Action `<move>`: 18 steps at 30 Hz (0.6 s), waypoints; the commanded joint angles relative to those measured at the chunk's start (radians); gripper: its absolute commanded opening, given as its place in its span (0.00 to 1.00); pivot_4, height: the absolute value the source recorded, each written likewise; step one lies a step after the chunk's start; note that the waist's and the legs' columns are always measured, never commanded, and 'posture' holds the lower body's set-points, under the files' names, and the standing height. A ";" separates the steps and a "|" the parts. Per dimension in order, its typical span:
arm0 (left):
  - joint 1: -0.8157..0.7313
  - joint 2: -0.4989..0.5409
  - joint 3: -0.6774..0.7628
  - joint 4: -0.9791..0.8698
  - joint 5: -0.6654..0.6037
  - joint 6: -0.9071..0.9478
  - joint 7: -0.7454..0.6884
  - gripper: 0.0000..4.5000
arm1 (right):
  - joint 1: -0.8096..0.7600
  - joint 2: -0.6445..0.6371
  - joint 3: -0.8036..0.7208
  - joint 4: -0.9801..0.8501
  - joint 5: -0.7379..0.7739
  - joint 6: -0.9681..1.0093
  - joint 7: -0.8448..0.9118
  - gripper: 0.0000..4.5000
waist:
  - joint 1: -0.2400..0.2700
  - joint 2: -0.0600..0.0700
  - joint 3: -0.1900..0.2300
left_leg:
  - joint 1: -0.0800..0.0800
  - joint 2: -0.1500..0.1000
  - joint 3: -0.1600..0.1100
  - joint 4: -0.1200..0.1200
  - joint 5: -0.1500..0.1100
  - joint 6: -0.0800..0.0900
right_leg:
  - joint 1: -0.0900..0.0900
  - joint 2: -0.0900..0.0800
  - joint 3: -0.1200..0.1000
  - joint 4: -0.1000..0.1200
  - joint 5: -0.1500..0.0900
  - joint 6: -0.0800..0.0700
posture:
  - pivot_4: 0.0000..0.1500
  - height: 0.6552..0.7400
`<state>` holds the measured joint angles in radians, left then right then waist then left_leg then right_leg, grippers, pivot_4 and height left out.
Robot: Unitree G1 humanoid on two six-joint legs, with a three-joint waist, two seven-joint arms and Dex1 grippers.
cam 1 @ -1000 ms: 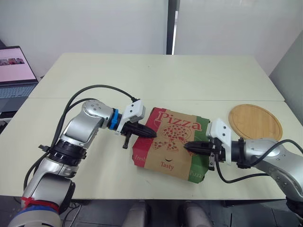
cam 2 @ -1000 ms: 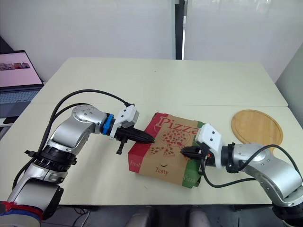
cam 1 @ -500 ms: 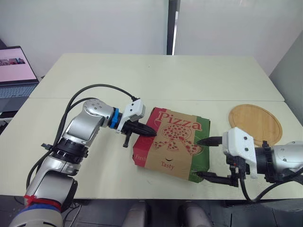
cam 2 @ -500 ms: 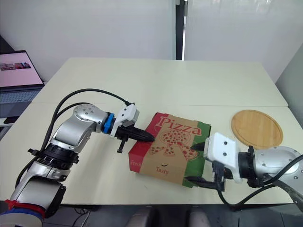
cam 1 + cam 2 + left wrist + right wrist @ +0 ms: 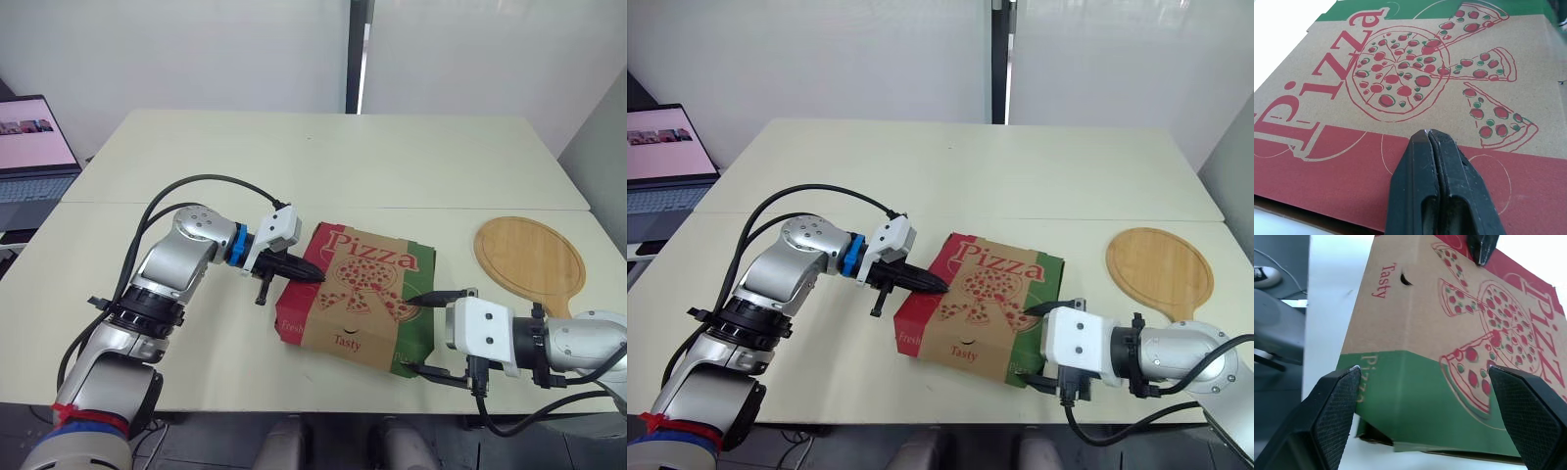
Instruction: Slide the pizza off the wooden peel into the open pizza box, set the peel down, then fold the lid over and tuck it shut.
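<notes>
— What moved?
— The right gripper [image 5: 411, 333]. A second ago its closed tips pressed on the pizza box [image 5: 358, 294] lid near the middle. It has drawn back off the lid and spread its fingers wide.
— And now?
— It straddles the box's green corner.

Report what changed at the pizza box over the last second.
The right gripper drew back rightward off the lid, opened, and now straddles the green corner of the pizza box. The left gripper stayed shut, tip on the lid's red edge. The lid stayed down; the wooden peel stayed on the table.
</notes>
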<state>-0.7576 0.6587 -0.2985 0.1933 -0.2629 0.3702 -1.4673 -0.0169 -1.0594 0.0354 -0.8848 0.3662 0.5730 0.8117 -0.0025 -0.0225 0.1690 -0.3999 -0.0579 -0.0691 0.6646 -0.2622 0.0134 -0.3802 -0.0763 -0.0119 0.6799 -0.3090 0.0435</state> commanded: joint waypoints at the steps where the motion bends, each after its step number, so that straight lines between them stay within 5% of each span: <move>1: -0.012 -0.004 0.006 0.002 0.011 -0.002 0.001 0.00 | -0.022 0.026 0.027 0.013 -0.072 -0.043 -0.029 0.99 | 0.000 0.000 0.000 | 0.000 0.000 0.000 0.000 0.000 0.000 | 0.000 0.000 0.000 0.000 0.000 0.000 | 1.00 0.86; 18: 0.000 -0.007 -0.004 -0.021 0.024 -0.011 0.004 0.00 | -0.046 0.142 0.137 0.058 -0.264 -0.065 -0.078 0.99 | -0.001 0.000 0.000 | 0.000 0.000 0.000 0.000 0.000 0.000 | 0.000 0.000 0.000 0.000 0.000 0.000 | 1.00 0.86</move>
<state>-0.7601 0.6539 -0.2974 0.1936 -0.2527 0.3654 -1.4663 -0.0582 -0.9216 0.1833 -0.8190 0.1288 0.5130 0.7578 -0.0030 -0.0225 0.1690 -0.3997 -0.0579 -0.0691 0.6648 -0.2619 0.0129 -0.3804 -0.0759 -0.0117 0.6803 -0.3090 0.0435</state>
